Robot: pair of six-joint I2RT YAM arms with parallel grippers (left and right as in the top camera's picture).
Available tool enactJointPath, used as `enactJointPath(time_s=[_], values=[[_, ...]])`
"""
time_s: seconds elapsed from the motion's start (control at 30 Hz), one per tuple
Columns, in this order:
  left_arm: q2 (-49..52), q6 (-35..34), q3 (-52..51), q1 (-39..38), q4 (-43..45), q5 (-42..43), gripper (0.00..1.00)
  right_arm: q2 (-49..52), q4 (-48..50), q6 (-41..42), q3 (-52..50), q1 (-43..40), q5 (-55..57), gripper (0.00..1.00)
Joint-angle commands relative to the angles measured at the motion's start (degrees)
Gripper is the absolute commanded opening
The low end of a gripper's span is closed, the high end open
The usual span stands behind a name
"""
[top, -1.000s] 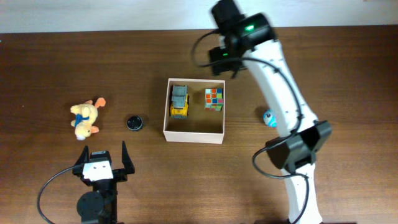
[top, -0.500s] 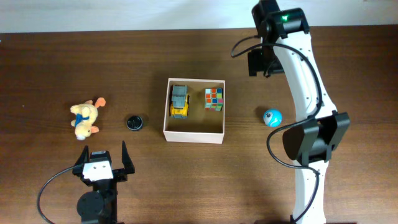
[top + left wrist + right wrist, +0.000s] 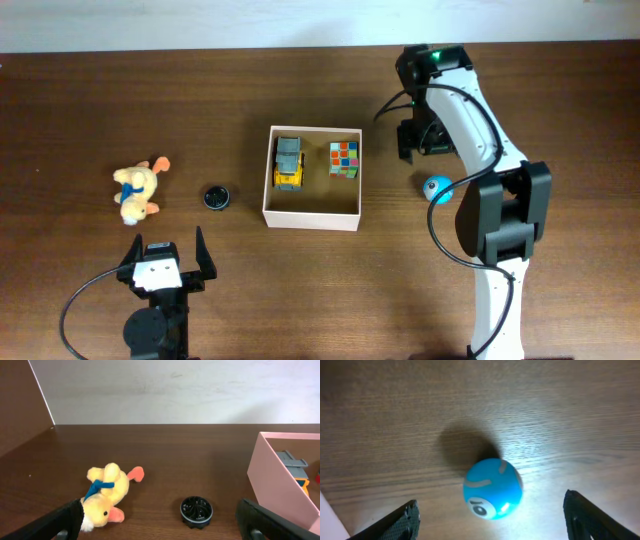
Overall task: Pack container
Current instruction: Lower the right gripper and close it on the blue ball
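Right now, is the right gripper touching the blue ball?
Apart. The right wrist view shows the blue ball resting on the table, with bare wood between it and each finger of the open right gripper.

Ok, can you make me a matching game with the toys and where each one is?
Things:
1. yellow plush duck
2. shiny blue ball
3. yellow toy truck
4. small black round disc

Places:
A. inside the white cardboard box
B. on the brown wooden table, right of the box
C. farthest left
D. between duck and box

Pairs: 1-C, 2-B, 3-A, 4-D
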Motion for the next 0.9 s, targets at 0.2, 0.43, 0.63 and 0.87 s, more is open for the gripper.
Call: enactJointPath(time_s=[0.2, 0.43, 0.63, 0.87], values=[[-0.5, 0.9, -0.3, 0.3, 0.1, 0.7, 0.99, -1.0, 1.9, 1.4, -6.7, -3.3, -4.0, 0.74], [-0.5, 0.9, -0.3, 0.3, 0.1, 0.7, 0.99, -1.0, 2.1, 1.6, -8.0, -3.7, -5.4, 0.69], [-0.5, 0.9, -0.3, 0.3, 0.1, 0.7, 0.99, -1.0, 4.2, 1.6, -12.3, -3.7, -5.7, 0.67], [-0.5, 0.9, -0.3, 0.3, 0.1, 0.7, 0.99, -1.0, 4.6, 1.6, -12.8, -3.8, -6.8, 0.55]])
